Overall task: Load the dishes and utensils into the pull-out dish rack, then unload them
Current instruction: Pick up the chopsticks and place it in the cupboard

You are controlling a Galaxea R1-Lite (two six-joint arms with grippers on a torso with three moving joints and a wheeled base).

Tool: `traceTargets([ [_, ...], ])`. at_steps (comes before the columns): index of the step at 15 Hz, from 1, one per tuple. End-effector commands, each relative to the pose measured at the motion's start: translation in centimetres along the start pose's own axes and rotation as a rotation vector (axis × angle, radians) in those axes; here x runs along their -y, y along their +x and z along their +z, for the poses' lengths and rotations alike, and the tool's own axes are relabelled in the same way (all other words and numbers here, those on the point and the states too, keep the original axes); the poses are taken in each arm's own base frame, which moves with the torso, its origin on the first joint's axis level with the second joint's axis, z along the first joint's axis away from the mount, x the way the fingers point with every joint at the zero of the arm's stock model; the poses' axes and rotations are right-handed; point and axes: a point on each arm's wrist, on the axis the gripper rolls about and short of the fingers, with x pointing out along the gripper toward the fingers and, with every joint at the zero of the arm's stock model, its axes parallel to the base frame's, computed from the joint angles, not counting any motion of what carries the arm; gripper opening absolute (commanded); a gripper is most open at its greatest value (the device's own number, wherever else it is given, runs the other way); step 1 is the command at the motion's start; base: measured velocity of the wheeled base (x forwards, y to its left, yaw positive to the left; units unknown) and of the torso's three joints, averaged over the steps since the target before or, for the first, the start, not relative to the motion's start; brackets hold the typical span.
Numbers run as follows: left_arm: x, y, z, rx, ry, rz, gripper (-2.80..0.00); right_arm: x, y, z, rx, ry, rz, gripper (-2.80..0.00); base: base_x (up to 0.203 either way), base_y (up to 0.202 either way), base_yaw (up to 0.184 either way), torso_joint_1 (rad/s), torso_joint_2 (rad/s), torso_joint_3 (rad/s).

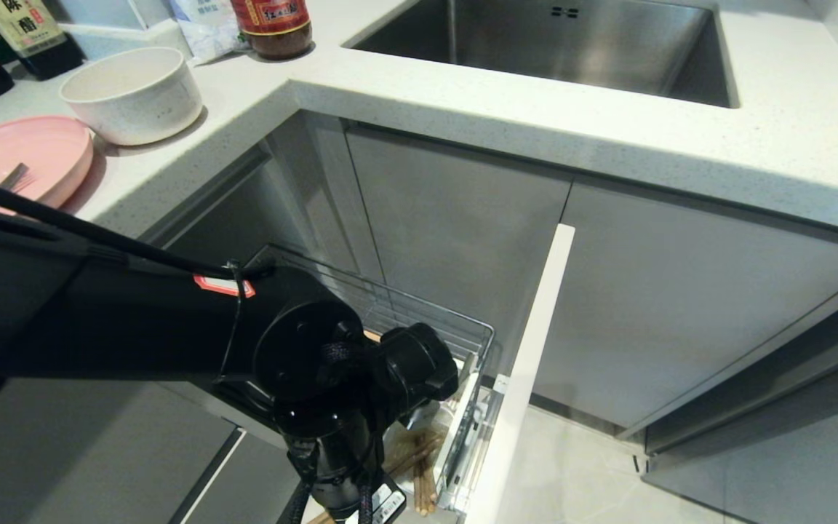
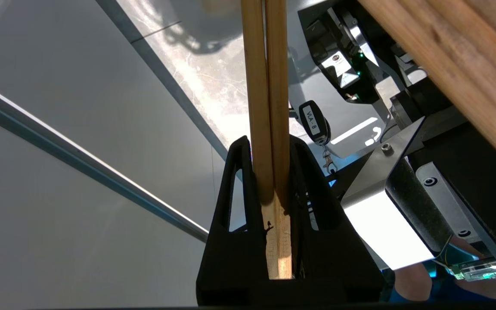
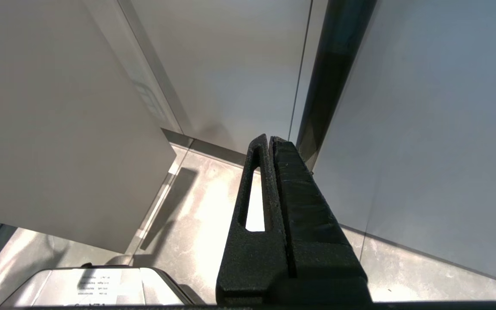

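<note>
The left hand [image 2: 269, 146] is seen clamped on the chopsticks [image 2: 265, 94] only in its wrist view; over the dish rack [image 1: 426, 320] its arm hides them. A tag [image 2: 312, 122] reads "VLA-8". The right hand [image 3: 271, 140] is pressed closed, empty.

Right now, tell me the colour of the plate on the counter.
Pale pink: the plate shows best in the head view, beside the speckled cream bowl.

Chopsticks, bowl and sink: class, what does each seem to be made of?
Chopsticks: probably wood, light brown with visible grain, matte. Bowl: likely glazed ceramic, though possibly plastic; cream with fine speckles, thick walls. Sink: brushed stainless steel by its grey, softly reflective sheen.
</note>
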Motion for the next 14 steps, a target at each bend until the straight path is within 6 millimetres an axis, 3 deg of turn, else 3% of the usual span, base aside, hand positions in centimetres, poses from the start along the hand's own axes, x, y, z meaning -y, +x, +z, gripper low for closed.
traceTargets([
  [1, 0.12, 0.76, 0.43, -0.023, 0.002, 0.002, -2.80, 0.00, 0.01, 0.01, -0.001, 0.000, 0.000, -2.80, 0.000, 0.000, 0.000, 0.000, 0.00, 0.000],
  [14, -0.26, 0.58, 0.82, -0.011, -0.016, 0.002, -2.80, 0.00, 0.01, 0.01, -0.001, 0.001, 0.000, -2.80, 0.000, 0.000, 0.000, 0.000, 0.00, 0.000],
])
